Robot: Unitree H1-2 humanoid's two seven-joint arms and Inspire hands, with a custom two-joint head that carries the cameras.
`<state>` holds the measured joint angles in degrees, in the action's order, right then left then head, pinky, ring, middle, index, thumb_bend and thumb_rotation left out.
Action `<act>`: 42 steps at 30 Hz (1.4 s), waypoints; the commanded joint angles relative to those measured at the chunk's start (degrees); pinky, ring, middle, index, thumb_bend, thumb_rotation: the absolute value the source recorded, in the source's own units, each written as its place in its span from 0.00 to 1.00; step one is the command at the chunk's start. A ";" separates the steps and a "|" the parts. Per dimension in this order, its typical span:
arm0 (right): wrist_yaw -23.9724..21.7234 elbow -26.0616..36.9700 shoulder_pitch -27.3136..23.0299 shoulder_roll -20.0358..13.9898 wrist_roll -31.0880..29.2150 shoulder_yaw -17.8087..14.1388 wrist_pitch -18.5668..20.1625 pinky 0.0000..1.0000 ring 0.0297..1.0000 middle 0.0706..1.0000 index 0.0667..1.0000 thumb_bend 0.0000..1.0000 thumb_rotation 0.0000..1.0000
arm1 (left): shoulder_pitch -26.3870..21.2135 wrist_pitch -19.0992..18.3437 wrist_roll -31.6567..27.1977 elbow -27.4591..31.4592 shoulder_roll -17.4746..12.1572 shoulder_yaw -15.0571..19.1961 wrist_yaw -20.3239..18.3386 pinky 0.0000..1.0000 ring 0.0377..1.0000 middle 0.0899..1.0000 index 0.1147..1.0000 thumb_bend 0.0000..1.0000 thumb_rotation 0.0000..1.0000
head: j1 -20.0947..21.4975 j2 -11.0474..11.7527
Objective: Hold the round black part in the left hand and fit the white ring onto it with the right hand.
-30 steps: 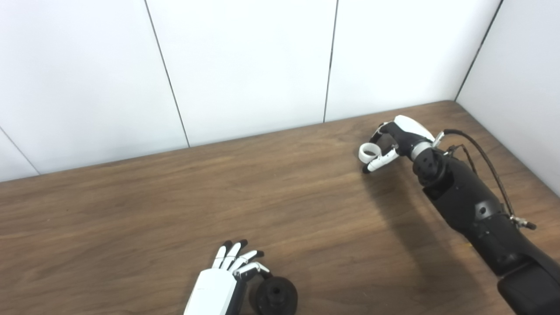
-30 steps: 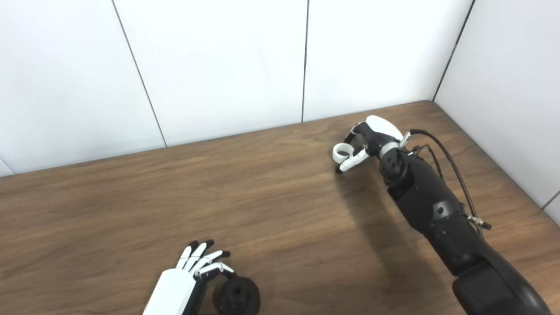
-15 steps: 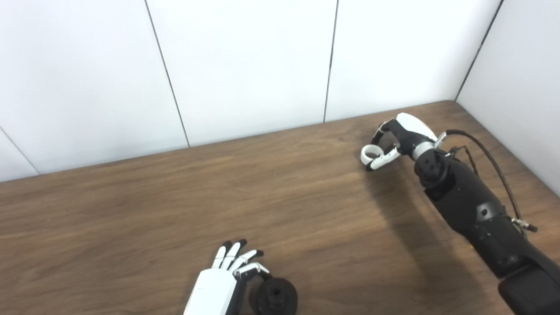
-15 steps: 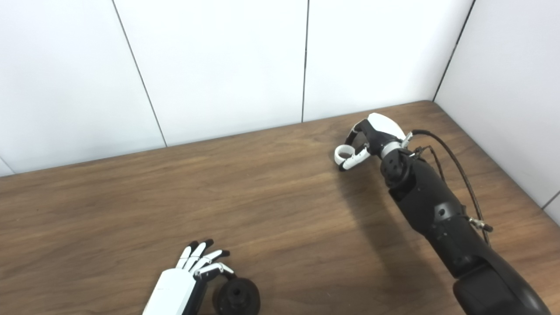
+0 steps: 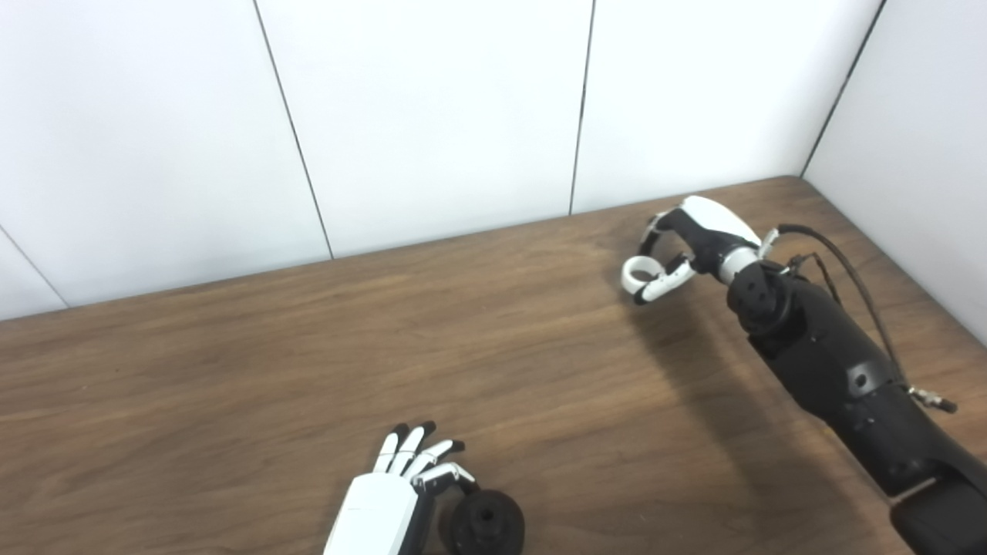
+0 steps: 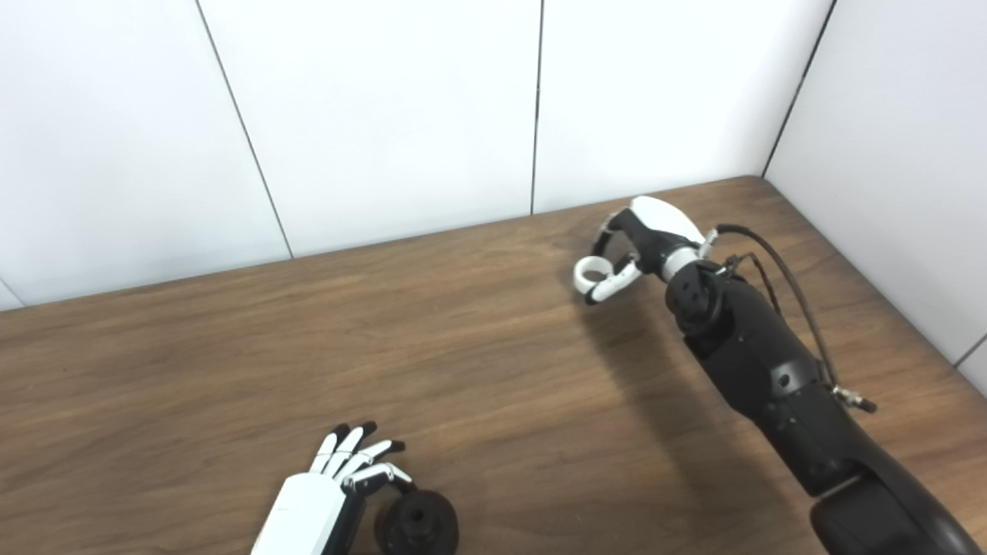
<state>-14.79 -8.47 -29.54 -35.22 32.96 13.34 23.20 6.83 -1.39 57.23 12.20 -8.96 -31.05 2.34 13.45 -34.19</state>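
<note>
The round black part (image 5: 486,524) lies on the wooden table (image 5: 231,370) at the near edge. My left hand (image 5: 389,497) rests beside it on its left, fingers stretched and apart, index fingertip at the part's rim, holding it. My right hand (image 5: 698,235) is at the far right, above the table, shut on the white ring (image 5: 628,276), which it pinches between thumb and fingers. The ring also shows in the right eye view (image 6: 578,279). The ring and the black part are far apart.
White wall panels (image 5: 432,116) close the table at the back and on the right. A black cable (image 5: 844,266) loops off my right forearm. The hand's shadow falls on the wood below the arm.
My right hand has shifted a little to the left with the white ring in it. My left hand and the black part have not moved.
</note>
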 commanded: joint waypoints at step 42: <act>-45.89 51.36 11.04 13.54 10.51 -3.06 3.69 1.00 0.98 0.84 0.45 0.52 0.14 | -0.64 -5.37 3.47 3.40 2.19 -0.87 -10.76 1.00 0.94 0.78 0.41 0.53 0.06 | -6.38 -18.41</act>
<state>-60.83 40.90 -17.52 -21.92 43.25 10.39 26.71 5.80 -5.96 59.72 16.07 -6.80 -31.36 -5.71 7.03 -52.56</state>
